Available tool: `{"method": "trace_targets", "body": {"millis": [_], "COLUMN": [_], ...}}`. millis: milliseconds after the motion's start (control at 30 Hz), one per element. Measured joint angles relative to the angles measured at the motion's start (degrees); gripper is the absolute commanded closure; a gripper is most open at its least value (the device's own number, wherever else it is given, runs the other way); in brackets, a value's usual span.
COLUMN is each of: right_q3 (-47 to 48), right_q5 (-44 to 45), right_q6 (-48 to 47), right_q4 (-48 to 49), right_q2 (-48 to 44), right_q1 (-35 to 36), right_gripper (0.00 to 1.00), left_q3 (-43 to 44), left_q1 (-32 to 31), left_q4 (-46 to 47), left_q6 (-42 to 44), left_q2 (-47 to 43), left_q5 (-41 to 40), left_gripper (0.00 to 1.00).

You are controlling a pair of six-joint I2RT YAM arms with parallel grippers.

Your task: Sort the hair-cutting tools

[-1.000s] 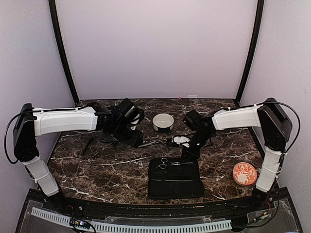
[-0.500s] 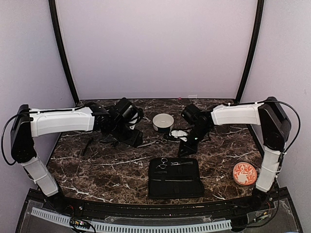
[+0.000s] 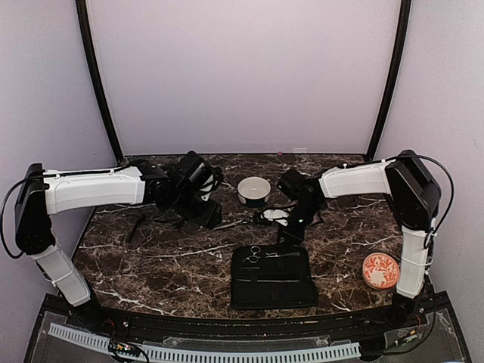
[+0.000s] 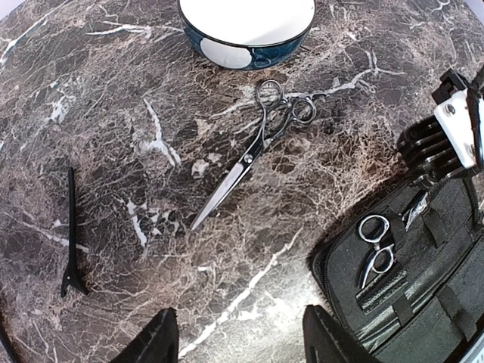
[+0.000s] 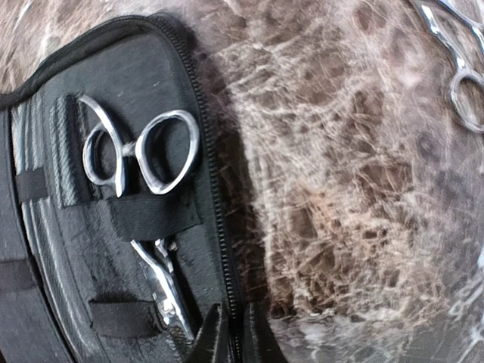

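Loose silver scissors (image 4: pixel 249 155) lie on the marble between the white bowl (image 4: pixel 246 26) and the black case (image 4: pixel 423 302); they also show in the top view (image 3: pixel 240 222) and at the right wrist view's top right (image 5: pixel 457 72). A second pair of scissors (image 5: pixel 140 151) sits strapped in the case (image 5: pixel 91 249), with a silver clip (image 5: pixel 162 291) below it. A thin black clip (image 4: pixel 70 231) lies to the left. My left gripper (image 4: pixel 242 340) is open and empty, above bare marble near the loose scissors. My right gripper (image 5: pixel 236 340) is shut on the case's zipper edge.
The case (image 3: pixel 272 276) lies open at the table's front centre. The bowl (image 3: pixel 253 190) stands behind it. More black stick-like pieces (image 3: pixel 136 227) lie at the left. An orange patterned disc (image 3: pixel 380 270) sits at the front right.
My right gripper has drawn slightly back and left from over the case's far end toward the bowl. My left arm has barely moved.
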Motion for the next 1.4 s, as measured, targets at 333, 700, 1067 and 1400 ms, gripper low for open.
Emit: {"method": "trace_targets", "body": {"millis": [333,700,1067,1400], "right_q3": [3.8,5.9,0.3,-17.3], "right_q5": [-0.2,-0.7,-3.3,-3.9], "right_q6": [2.5,2.7,-0.9,-0.7], "right_q4": [-2.6,-4.0,-4.4,2.0], "right_q2": [2.2,3.5,-13.4,-25.0], "right_q1": [0.0,0.2,-0.7,-10.1], "right_gripper": [1.0,0.83,0.71,0.71], "left_q3": [0.1,3.9,12.8,16.2], "left_q1": [1.2,5.6,10.6,11.8], "left_q4": [0.8,4.1,0.2,-1.6], "left_q6": [8.0,19.6,28.3,35.8], "left_q2": [2.7,10.8,17.9,22.3], "left_q5": [1.6,10.1,19.9,26.1], "left_gripper": [0.46,0.47,0.51,0.58]}}
